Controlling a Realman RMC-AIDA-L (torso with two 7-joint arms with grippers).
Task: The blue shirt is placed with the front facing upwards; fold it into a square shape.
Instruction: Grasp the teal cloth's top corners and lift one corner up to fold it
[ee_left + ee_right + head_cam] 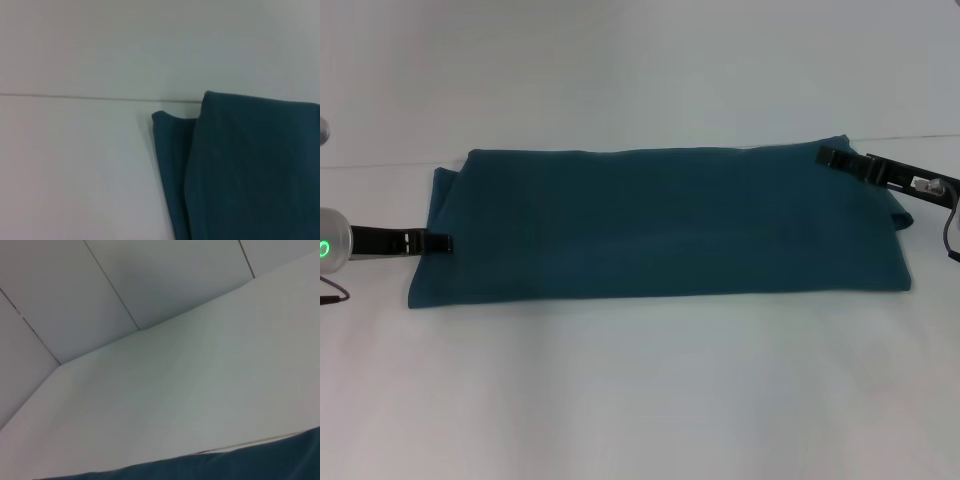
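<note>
The shirt (660, 225) is seen lying flat on the white table (640, 400), folded into a long band that runs from left to right across the middle of the head view; no lettering or collar is shown on the upper face. At its left end a lower layer is left sticking out beyond the upper one, as is also shown in the left wrist view (250, 170). The left gripper (438, 242) is held low at the shirt's left edge, its dark tip reaching the cloth; whether its pincer is wide, narrow or closed on cloth cannot be told. The right gripper (830, 156) is placed at the far right corner of the shirt, tip upon the cloth edge; its pincer state likewise cannot be told. Only a strip of shirt (240, 465) is caught by the right wrist view.
</note>
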